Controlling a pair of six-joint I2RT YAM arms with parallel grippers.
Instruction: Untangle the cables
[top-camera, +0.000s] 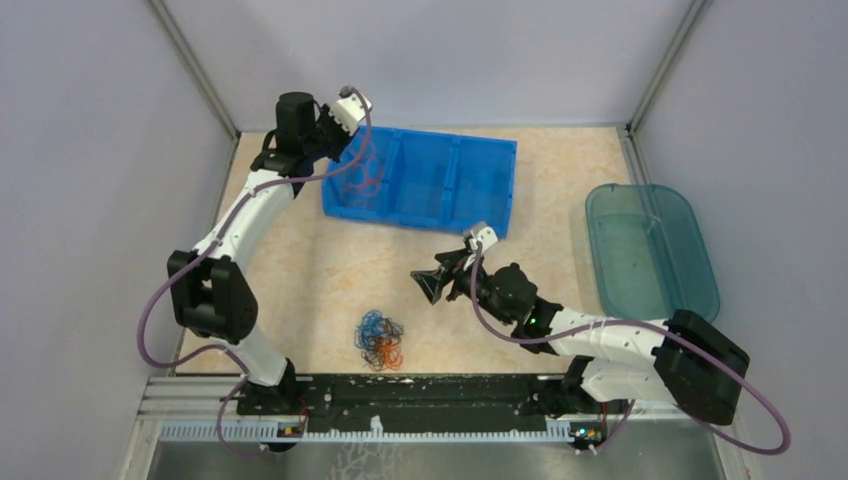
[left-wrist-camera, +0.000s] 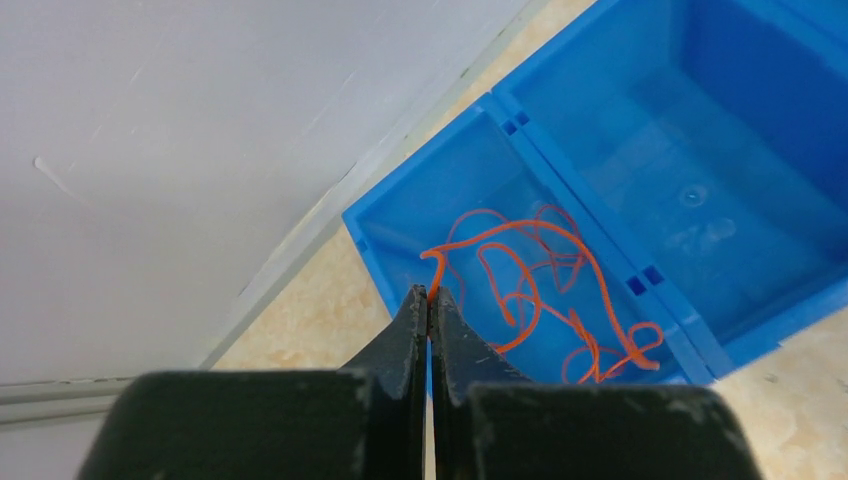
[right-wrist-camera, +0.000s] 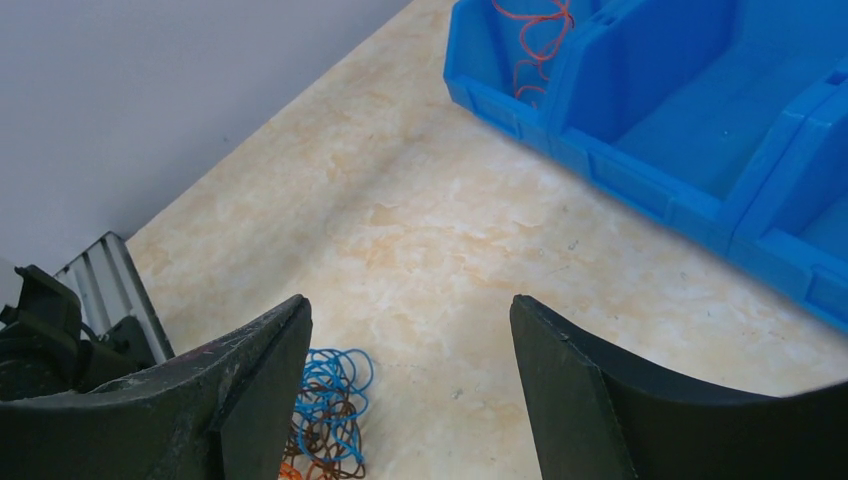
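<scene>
Left tool (left-wrist-camera: 430, 298) is pinched tight on one end of an orange cable (left-wrist-camera: 530, 275), above the leftmost compartment of the bin (top-camera: 470, 160). The rest of that cable hangs in loose loops and curls inside the same compartment; cannot tell how much of it rests on the floor. The other cables sit as a clump (top-camera: 380, 340) of blue, orange and dark strands on the worktop (top-camera: 320, 260), in front of the bin and well apart from it, toward the arm bases. Right tool (right-wrist-camera: 408, 310) is spread wide and grips nothing, above the worktop off the bin's front right corner, apart from the clump, which shows low beside one finger in the wrist view. A teal tub (top-camera: 650, 250) lies right of the bin.
</scene>
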